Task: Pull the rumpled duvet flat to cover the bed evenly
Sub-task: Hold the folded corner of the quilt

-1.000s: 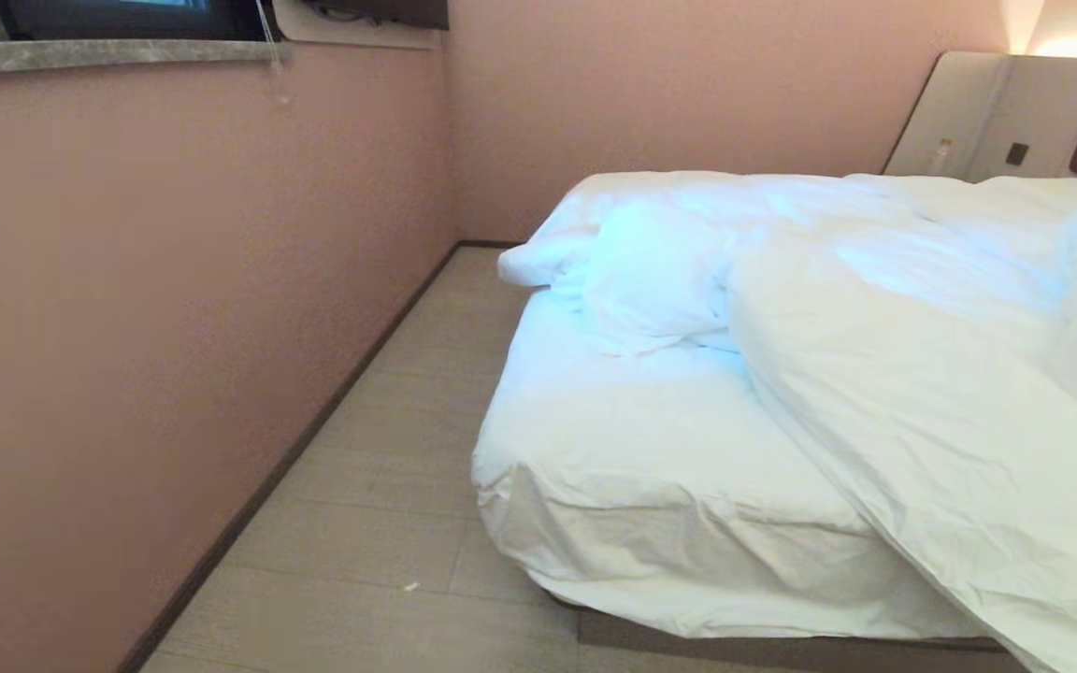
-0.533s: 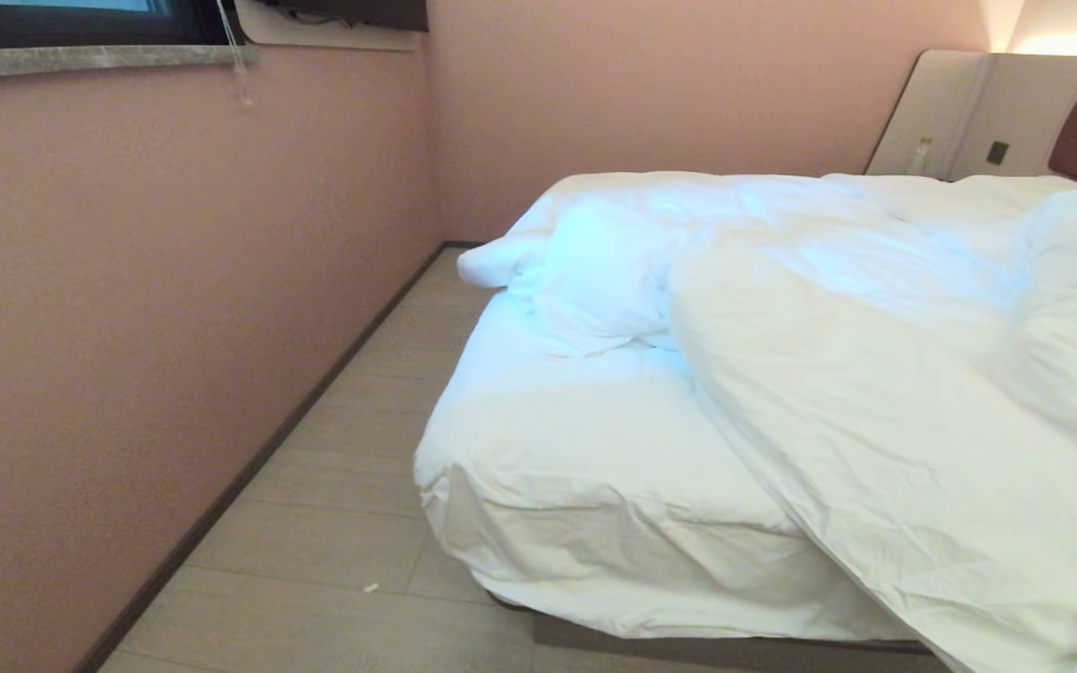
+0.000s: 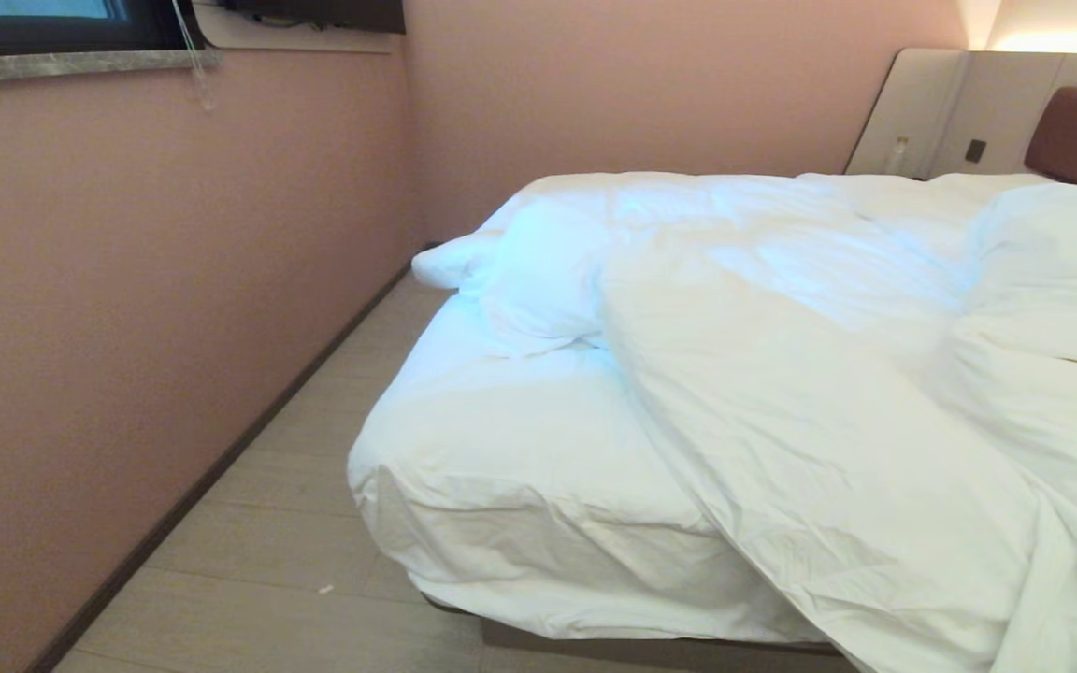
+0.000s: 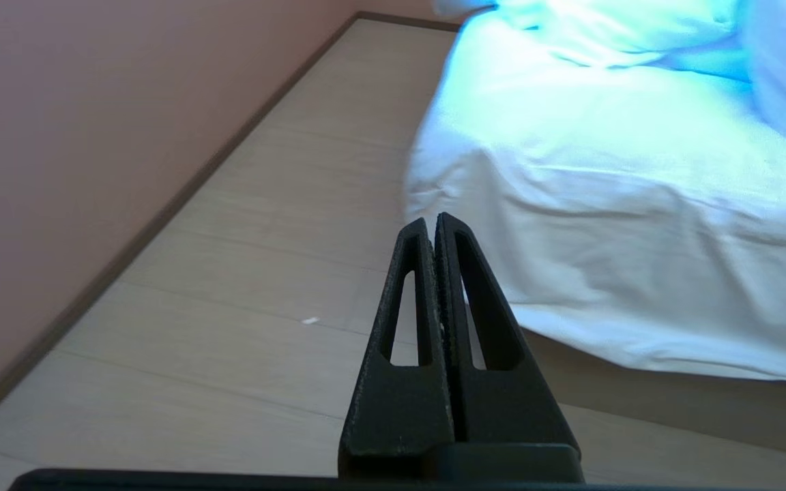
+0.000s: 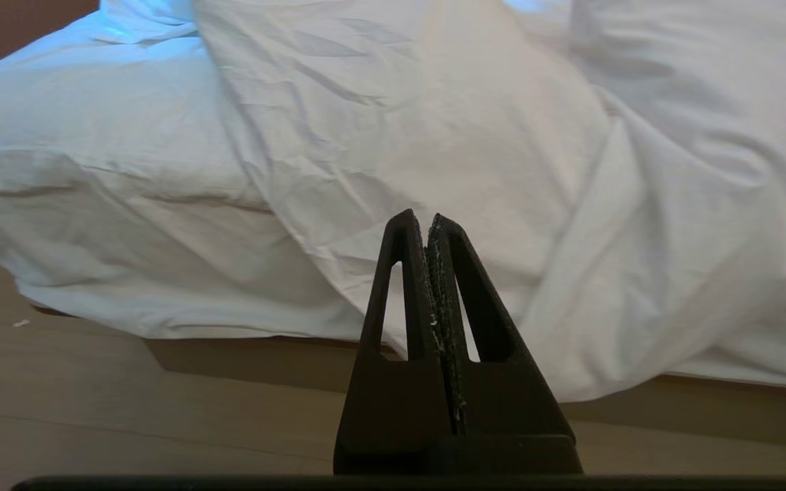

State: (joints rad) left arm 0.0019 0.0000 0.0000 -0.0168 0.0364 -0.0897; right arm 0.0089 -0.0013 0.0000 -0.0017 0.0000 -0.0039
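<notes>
Left claw (image 4: pixel 432 221) and right claw (image 5: pixel 426 218) closed, holding nothing.

L gripper (image 4: pixel 432 221) & R gripper (image 5: pixel 420 219): both closed, empty, pointing fwd, low.

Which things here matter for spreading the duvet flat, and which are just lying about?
For the job: duvet, bed, left gripper, right gripper.
Just about: small bottle by the headboard, white scrap on the floor.

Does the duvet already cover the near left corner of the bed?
No, the duvet lies bunched rightward, leaving the bed corner's sheet bare.
</notes>
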